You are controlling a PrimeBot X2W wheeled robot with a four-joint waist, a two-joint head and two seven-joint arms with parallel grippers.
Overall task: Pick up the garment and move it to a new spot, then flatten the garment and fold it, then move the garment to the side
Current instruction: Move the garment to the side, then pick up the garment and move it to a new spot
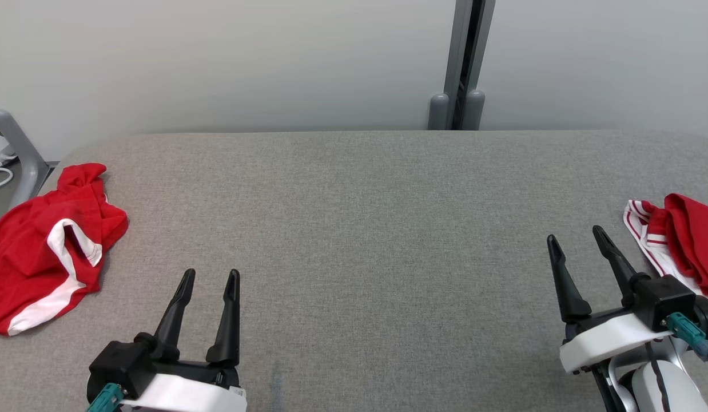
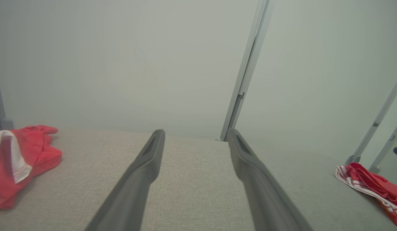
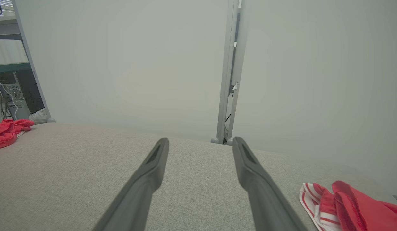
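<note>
Garment (image 1: 45,246) in red with a white band, where does it lie? — Mo

Crumpled at the far left edge of the table (image 1: 354,229), and part of it seems to reach over the side. A second garment (image 1: 683,246), red with striped trim, lies folded at the right edge. I can't tell which one the task means — Lin

And the claws? — Mo

The left claw (image 1: 211,273) hovers over bare table, near the garment but apart from it, its fingers spread fully with nothing between them. The right claw (image 1: 574,233) is likewise parted and empty, just beside the second garment and not touching it — Lin

So nothing is picked up yet. What could go wrong? — Mo

I'd say the edge is the main worry. A sideways nudge on approach could push the heap off the table. A shallow pinch might catch one loose layer, so the rest would drag or slip free on the way to the middle. Coming down too hard, the fingers could snag the grey table covering along with the cloth — Lin

Anything else? — Mo

Taking the wrong garment, since the two look much alike — Lin
</note>
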